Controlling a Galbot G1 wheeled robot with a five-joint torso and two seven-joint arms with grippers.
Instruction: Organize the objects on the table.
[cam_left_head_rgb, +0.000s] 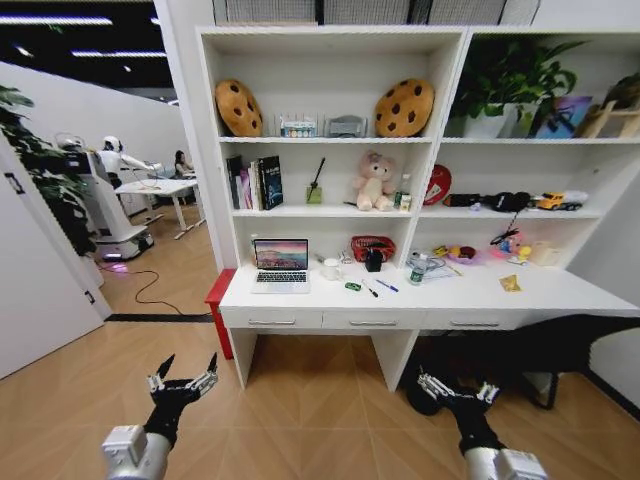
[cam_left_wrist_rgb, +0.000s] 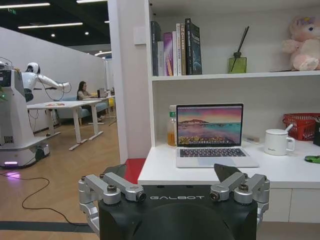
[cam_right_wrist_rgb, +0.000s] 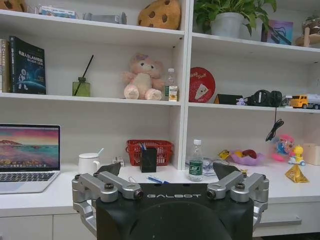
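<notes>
The long white table (cam_left_head_rgb: 450, 297) stands ahead under white shelving. On it are an open silver laptop (cam_left_head_rgb: 281, 265), a tiny green item (cam_left_head_rgb: 352, 287), a black pen (cam_left_head_rgb: 370, 290), a blue pen (cam_left_head_rgb: 387, 286), a white-capped bottle (cam_left_head_rgb: 418, 269) and a yellow packet (cam_left_head_rgb: 510, 283). My left gripper (cam_left_head_rgb: 189, 364) and right gripper (cam_left_head_rgb: 456, 386) hang open and empty over the floor, well short of the table. The left wrist view faces the laptop (cam_left_wrist_rgb: 210, 135) past the left gripper (cam_left_wrist_rgb: 172, 176). In the right wrist view, the bottle (cam_right_wrist_rgb: 195, 161) and packet (cam_right_wrist_rgb: 296, 174) lie beyond the right gripper (cam_right_wrist_rgb: 167, 173).
A white mug (cam_left_head_rgb: 331, 268) and a red basket (cam_left_head_rgb: 372, 246) sit at the table's back. A red box (cam_left_head_rgb: 220, 297) stands at the table's left end, and a dark chair (cam_left_head_rgb: 530, 352) lies low on the right. Bare wooden floor (cam_left_head_rgb: 310, 400) separates me from the table.
</notes>
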